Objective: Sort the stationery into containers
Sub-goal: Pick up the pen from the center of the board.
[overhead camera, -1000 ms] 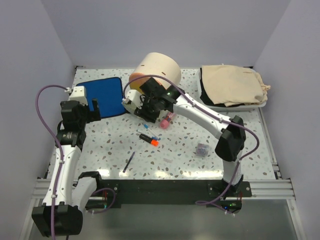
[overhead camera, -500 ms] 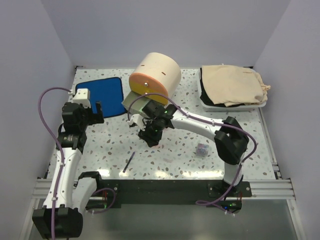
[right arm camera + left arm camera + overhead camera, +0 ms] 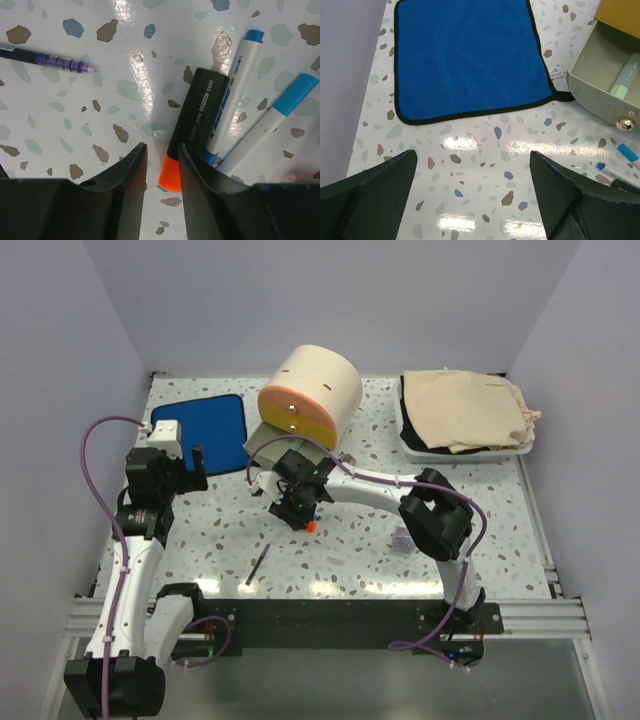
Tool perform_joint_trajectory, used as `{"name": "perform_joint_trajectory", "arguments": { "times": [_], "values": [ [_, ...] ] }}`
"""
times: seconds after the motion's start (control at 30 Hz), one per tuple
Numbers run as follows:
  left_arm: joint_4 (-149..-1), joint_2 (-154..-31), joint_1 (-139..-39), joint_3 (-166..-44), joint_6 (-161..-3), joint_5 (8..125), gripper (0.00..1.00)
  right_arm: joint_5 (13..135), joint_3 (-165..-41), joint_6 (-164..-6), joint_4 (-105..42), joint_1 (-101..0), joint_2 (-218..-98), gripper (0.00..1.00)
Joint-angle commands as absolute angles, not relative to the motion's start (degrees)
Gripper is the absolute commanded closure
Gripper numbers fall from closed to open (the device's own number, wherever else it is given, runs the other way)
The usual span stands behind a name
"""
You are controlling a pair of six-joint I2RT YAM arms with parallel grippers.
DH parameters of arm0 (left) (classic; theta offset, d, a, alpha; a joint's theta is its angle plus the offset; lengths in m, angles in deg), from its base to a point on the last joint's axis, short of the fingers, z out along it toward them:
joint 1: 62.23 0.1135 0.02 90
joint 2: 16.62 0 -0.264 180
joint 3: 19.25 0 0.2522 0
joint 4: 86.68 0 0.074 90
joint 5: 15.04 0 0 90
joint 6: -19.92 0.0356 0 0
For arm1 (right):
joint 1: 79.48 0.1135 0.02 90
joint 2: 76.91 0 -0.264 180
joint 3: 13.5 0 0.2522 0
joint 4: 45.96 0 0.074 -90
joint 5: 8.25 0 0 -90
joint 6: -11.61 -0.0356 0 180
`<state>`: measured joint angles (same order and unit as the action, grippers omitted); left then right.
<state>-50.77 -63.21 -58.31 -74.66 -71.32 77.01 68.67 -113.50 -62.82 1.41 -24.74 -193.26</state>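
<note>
The right gripper (image 3: 162,150) is hanging low near the middle of the table (image 3: 210,530), a little toward the left edge, in front of the cabinet (image 3: 320,380) sitting at the far edge. Its fingers (image 3: 125,185) are standing close together on either side of the orange end of the highlighter (image 3: 196,112) (black-bodied, lying flat). Whether they are pinching it, I cannot tell. Two blue-tipped pens (image 3: 232,95) are lying just beside the highlighter. The thin black pen (image 3: 258,565) is lying closer to the near edge. The left gripper (image 3: 472,160) is hovering with its fingers spread wide, holding nothing, by the blue cloth (image 3: 470,55) at the far left corner. The grey drawer (image 3: 595,107) is standing open, holding a pale green marker (image 3: 626,75).
</note>
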Motion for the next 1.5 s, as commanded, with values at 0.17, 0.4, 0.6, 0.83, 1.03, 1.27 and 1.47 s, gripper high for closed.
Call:
{"name": "perform_joint_trajectory", "arguments": {
  "times": [0.17, 0.4, 0.6, 0.83, 1.03, 1.27, 1.47],
  "values": [
    [-51.48, -63.03, -58.54, -74.85, -70.35, 77.25, 0.00, 70.68, -116.82, -64.33, 0.14, -24.54, -197.05, 0.64],
    [-51.30, -63.03, -58.54, -74.15, -70.35, 77.25, 0.00, 71.03, -117.79, -64.68, 0.50, -24.37, -199.69, 0.64],
    [-51.39, -63.11, -58.54, -74.06, -70.35, 77.16, 0.00, 71.56, -116.04, -64.59, 1.90, -22.96, -200.40, 0.65],
    [-51.39, -62.85, -58.54, -73.79, -70.35, 77.16, 0.00, 72.08, -112.43, -65.47, 1.29, -21.82, -199.60, 0.62],
    [-51.21, -62.67, -58.54, -73.53, -70.35, 77.16, 0.00, 73.23, -113.74, -66.53, 1.38, -21.82, -202.32, 0.58],
    [-50.60, -62.50, -58.54, -74.14, -70.35, 77.16, 0.00, 73.75, -114.80, -66.35, 2.52, -21.82, -197.25, 0.59],
    [-51.21, -62.23, -58.63, -73.44, -70.35, 76.72, 0.00, 72.35, -113.84, -66.53, 4.80, -21.82, -189.59, 0.59]
  ]
}}
